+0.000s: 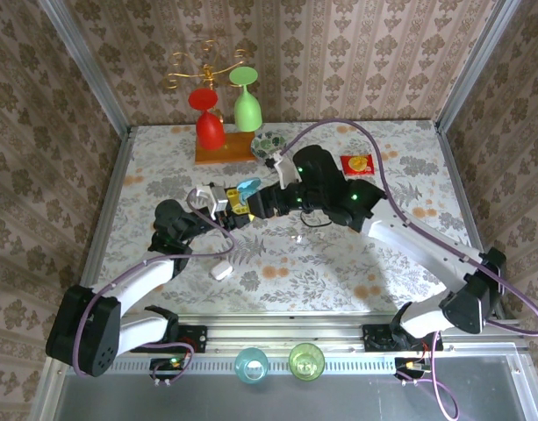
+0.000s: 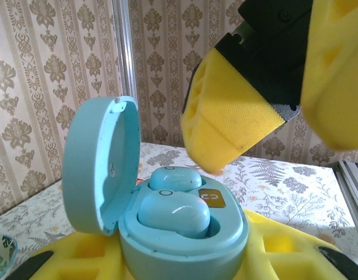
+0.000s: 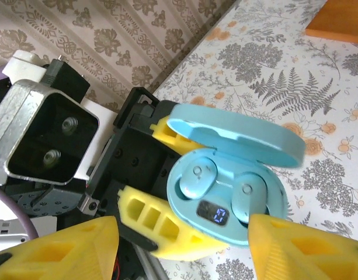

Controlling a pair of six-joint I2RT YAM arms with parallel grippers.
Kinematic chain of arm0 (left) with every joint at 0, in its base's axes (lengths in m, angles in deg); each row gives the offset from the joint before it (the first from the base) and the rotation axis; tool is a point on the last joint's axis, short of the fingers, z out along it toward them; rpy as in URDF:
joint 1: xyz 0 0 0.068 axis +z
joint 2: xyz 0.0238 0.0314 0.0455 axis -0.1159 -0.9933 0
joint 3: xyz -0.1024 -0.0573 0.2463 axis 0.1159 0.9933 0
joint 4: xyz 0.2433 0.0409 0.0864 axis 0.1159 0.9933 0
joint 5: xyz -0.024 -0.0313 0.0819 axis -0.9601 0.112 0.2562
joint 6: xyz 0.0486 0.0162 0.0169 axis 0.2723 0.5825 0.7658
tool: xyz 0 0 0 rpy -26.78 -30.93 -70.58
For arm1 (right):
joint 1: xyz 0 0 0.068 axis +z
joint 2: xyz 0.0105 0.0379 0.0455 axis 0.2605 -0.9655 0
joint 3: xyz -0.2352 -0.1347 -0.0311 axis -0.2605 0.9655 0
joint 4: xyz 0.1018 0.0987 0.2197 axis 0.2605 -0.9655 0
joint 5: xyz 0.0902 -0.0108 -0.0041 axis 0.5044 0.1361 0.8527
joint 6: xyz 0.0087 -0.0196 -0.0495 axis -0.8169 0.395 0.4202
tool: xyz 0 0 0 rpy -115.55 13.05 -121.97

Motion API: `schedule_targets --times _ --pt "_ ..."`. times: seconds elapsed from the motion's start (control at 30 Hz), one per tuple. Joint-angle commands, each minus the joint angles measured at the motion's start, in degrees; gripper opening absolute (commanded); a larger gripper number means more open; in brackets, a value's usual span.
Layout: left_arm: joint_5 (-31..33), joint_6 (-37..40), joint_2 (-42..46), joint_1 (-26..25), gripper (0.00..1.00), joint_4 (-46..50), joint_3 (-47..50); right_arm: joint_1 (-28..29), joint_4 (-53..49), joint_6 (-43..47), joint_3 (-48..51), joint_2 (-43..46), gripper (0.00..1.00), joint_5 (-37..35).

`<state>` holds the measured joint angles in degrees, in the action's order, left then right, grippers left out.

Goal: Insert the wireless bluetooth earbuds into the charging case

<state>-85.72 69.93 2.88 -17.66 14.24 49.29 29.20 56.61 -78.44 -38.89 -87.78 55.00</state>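
Top view: the left arm (image 1: 163, 241) reaches from the near left to the middle of the bench (image 1: 409, 189). The left jaws are closed on the open light blue charging case (image 1: 248, 187), holding it above the bench. The right arm (image 1: 418, 241) comes in from the near right, and the right jaws sit just right of the case. A white case (image 1: 221, 270) lies on the bench nearer the camera, beside the left arm. A red glass (image 1: 209, 123) and a green glass (image 1: 247, 105) hang over a wooden base (image 1: 225, 149) at the far side.

Left wrist view: the charging case (image 2: 184, 233) sits upright between this arm's yellow fingers (image 2: 284, 251), with the lid (image 2: 100, 163) swung open to the left. Two light blue earbuds (image 2: 174, 213) lie in its wells, one behind the other. The right arm's yellow fingers (image 2: 231, 116) hang above the case, apart from it.

Right wrist view: the case (image 3: 231, 198) is clamped by the left arm's yellow fingers (image 3: 149, 216). Both earbuds (image 3: 196, 178) are seated, and a small display (image 3: 212, 213) is lit between them. The right jaws stand wide open and hold nothing, with one finger (image 3: 62, 251) on either side of the case at the near edge.
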Motion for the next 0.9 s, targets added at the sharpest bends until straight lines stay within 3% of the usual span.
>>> schedule_targets --times 0.0,0.33,0.63,0.87 --pt "-0.21 1.59 1.38 0.41 0.27 -2.96 0.57 -0.65 4.89 0.47 3.23 4.89 0.63 -2.41" --pt "-0.11 2.19 1.61 0.5 0.27 -2.65 0.93 -9.93 10.91 -10.04 14.93 11.17 0.63 -7.0" --pt "-6.34 0.76 -0.99 0.36 0.26 -5.1 0.31 -12.54 14.99 -16.36 14.4 6.59 0.66 2.16" --pt "-9.51 1.08 -1.56 -0.38 0.27 -5.07 -0.04 -13.09 14.89 -20.47 6.2 -2.9 0.7 12.98"
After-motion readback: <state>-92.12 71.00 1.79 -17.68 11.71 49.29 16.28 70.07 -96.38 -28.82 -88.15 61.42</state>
